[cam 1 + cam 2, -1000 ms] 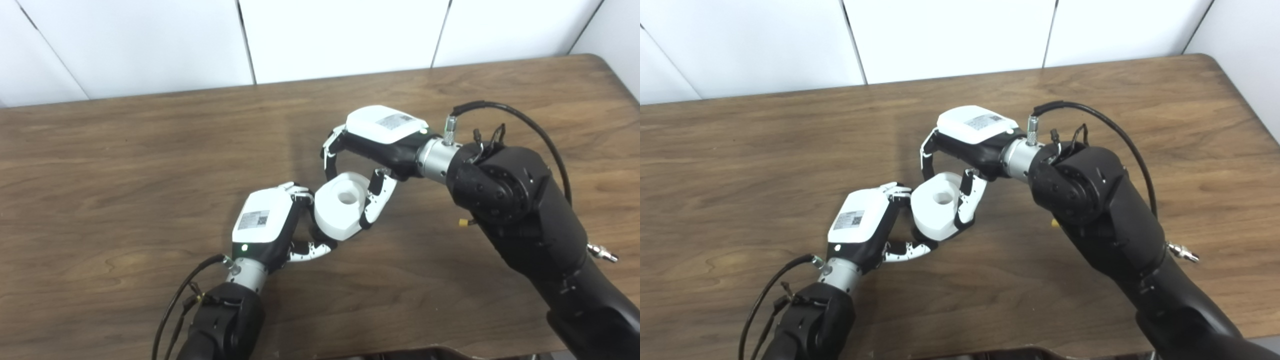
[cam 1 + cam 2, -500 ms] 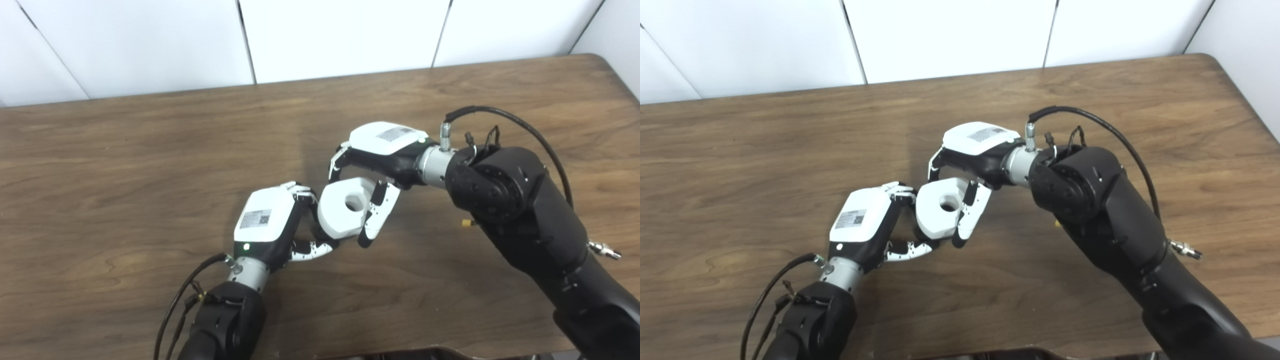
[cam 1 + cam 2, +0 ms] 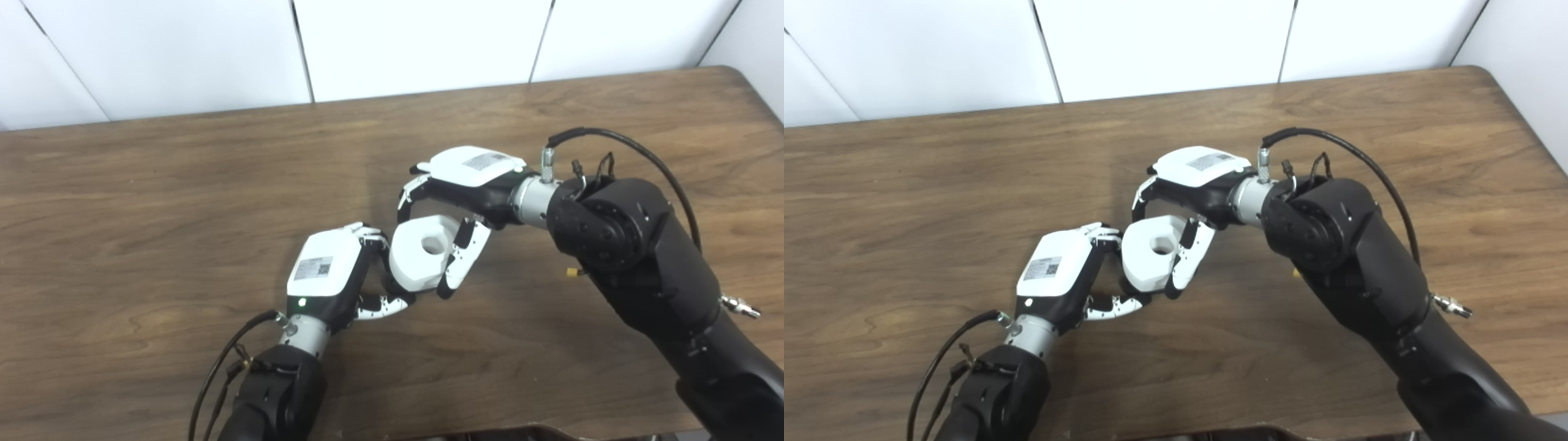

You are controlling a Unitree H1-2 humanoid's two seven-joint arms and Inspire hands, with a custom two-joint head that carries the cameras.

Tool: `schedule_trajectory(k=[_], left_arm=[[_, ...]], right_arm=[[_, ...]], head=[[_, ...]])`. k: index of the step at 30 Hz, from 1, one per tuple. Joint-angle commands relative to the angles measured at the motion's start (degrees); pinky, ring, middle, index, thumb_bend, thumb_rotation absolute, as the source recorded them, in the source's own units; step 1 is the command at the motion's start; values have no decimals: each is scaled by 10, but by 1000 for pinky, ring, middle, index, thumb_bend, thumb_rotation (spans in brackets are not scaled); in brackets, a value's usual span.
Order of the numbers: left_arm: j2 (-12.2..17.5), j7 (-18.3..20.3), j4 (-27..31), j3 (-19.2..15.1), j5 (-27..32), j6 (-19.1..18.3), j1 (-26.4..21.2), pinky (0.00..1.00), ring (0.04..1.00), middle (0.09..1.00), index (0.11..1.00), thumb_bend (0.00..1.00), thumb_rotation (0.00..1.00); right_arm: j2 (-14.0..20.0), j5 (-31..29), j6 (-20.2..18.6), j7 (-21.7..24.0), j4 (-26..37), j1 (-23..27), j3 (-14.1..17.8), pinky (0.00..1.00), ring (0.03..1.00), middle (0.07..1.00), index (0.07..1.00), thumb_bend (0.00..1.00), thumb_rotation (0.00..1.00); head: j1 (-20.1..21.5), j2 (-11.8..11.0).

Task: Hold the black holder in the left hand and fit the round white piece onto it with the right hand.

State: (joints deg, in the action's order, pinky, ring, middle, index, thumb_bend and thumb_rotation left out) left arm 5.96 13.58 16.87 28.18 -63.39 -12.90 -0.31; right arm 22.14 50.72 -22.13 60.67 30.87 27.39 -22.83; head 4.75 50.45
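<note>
We hold the round white piece [image 3: 422, 260] in our right hand [image 3: 456, 202], fingers around its rim, at 2 o'clock from our left hand [image 3: 327, 275], which curls around the mostly hidden black holder [image 3: 387, 283] just beside it.

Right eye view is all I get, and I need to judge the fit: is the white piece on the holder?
Observer: The left eye view barely settles it. The piece sits against the left hand, and only a dark bit of holder shows between them. I cannot tell whether it is seated.
Operator: Does the right hand have the piece?
Observer: Yes. The right hand is shut on it, with fingers over the far side and thumb on the near side. The piece's hole faces up, and nothing shows through it.
</note>
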Motion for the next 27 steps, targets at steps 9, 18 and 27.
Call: schedule_trajectory(k=[9, 18, 27], left_arm=[[-2, 10, -17, 11, -7, 6, -6, 829, 859, 776, 489, 515, 49], [-2, 9, -27, 17, -16, 2, -12, 832, 854, 769, 489, 516, 50], [-4, -2, -31, 16, -12, 3, -11, 829, 847, 766, 489, 517, 49]], right_arm=[[-1, -13, -5, -3, 18, 35, 20, 910, 979, 878, 743, 1000, 399], [8, -67, -43, 32, 35, 86, 42, 926, 967, 888, 766, 1000, 439], [14, -76, -47, 44, 29, 130, 49, 828, 927, 879, 778, 1000, 481]], head=[[0, -2], [-3, -5], [-4, -5]])
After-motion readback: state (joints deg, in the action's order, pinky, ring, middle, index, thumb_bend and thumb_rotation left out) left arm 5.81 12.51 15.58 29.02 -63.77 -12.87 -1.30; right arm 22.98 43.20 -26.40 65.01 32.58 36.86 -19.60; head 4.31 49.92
